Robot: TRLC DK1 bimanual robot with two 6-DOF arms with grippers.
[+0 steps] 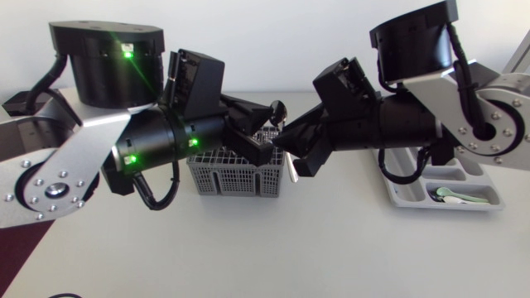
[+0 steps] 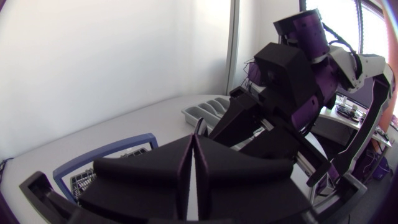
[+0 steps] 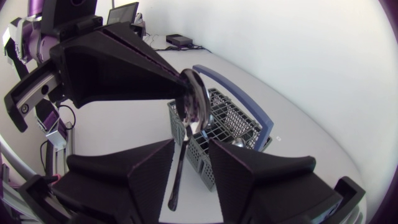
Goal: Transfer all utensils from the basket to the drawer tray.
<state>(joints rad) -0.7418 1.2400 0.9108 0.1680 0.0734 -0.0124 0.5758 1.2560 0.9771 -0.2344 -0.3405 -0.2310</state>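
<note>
Where the left fingers meet: the left gripper (image 2: pixel 194 146) is pressed together on the bowl of a spoon (image 3: pixel 194 104), one finger on each face, above the basket (image 1: pixel 236 172).
Spoon: raised over the basket with the bowl uppermost. The handle hangs down and its lower end is free.
Right gripper (image 3: pixel 191 149): fingers apart, one on each side of the hanging handle, neither touching it. It faces the left gripper tip to tip above the basket.
Basket: grey mesh with a blue handle (image 3: pixel 249 102), standing on the table (image 1: pixel 248 257) directly beneath both grippers. One more metal utensil (image 3: pixel 239 143) shows inside it.
Drawer tray (image 1: pixel 406 192): grey, on the table well apart from the basket, on the right arm's side. A pale green utensil (image 1: pixel 454 195) lies in one compartment.
Arms: the left arm comes in on the basket's far side from the tray, the right arm passes over the tray, and both meet over the basket.
</note>
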